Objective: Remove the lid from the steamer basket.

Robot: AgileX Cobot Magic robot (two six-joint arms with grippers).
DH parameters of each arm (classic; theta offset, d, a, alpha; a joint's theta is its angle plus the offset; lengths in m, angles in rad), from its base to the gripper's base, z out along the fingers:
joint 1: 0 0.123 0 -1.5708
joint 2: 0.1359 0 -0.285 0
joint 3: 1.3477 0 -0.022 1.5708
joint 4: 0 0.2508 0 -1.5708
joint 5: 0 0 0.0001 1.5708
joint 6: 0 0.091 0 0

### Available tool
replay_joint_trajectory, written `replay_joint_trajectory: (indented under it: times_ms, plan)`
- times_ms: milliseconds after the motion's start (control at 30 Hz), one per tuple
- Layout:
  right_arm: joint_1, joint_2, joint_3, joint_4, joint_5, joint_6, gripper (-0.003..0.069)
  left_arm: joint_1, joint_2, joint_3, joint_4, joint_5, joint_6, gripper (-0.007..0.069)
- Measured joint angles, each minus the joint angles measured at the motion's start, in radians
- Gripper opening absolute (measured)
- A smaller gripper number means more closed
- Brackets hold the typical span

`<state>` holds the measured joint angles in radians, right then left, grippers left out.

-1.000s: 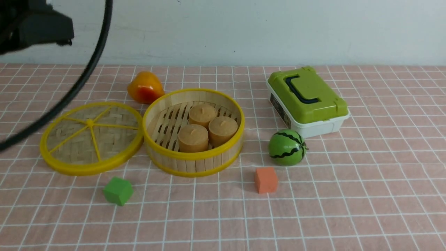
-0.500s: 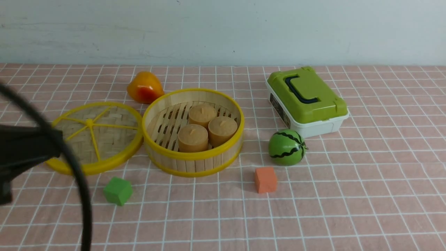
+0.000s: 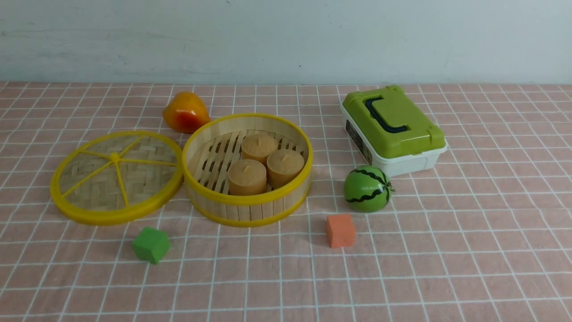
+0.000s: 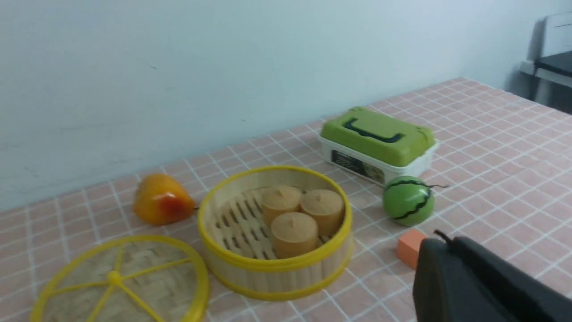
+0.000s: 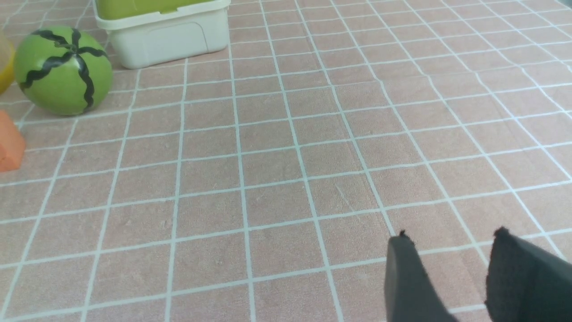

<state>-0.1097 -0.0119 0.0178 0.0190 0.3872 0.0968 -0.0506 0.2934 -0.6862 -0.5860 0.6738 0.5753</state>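
The lid [image 3: 117, 176] is lying flat on the tabletop [image 3: 447, 268], off the steamer basket [image 3: 248, 208] and just beside it on the robot's left; the two yellow rims are looking as if they meet, though I cannot tell whether they are truly touching. The basket is standing open, and three tan cylinders [image 3: 247, 176] are sitting upright on its slatted floor, bunched together toward its right half.

An orange-yellow fruit [image 3: 185, 112] is resting just behind the gap between lid and basket; a green cube [image 3: 151, 244] is lying in front of the lid, nearer the robot. To the right of the basket a small toy watermelon [image 3: 368, 188] is sitting with an orange cube [image 3: 340, 230] just in front of it, and the white box with a green top [image 3: 393, 129] is standing behind the melon.

The left end effector [image 4: 442, 243] is showing only in the left wrist view as one dark mass – fingers pressed together, gripping nothing; it is sitting well apart from the lid. The right end effector [image 5: 452, 235] is hanging over bare cloth to the right of the melon – its two dark fingers [image 5: 404, 273] are standing apart with nothing between them.
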Motion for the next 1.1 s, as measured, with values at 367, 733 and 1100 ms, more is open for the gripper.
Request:
replay_joint_trajectory:
  times_ms: [367,733,1100]
  plan:
    - [0.000,0.000,0.000,0.000,0.000,0.000,0.0241,-0.168,-0.172,0.221,0.165,-0.236,0.001,-0.0013]
    - [0.000,0.000,0.000,0.000,0.000,0.000,0.0241,-0.061,-0.304,0.691,0.351,-0.640,-0.471,-0.0013]
    - [0.000,0.000,0.000,0.000,0.000,0.000,0.0241,0.019,-0.304,0.718,0.477,-0.291,-0.740,-0.0013]
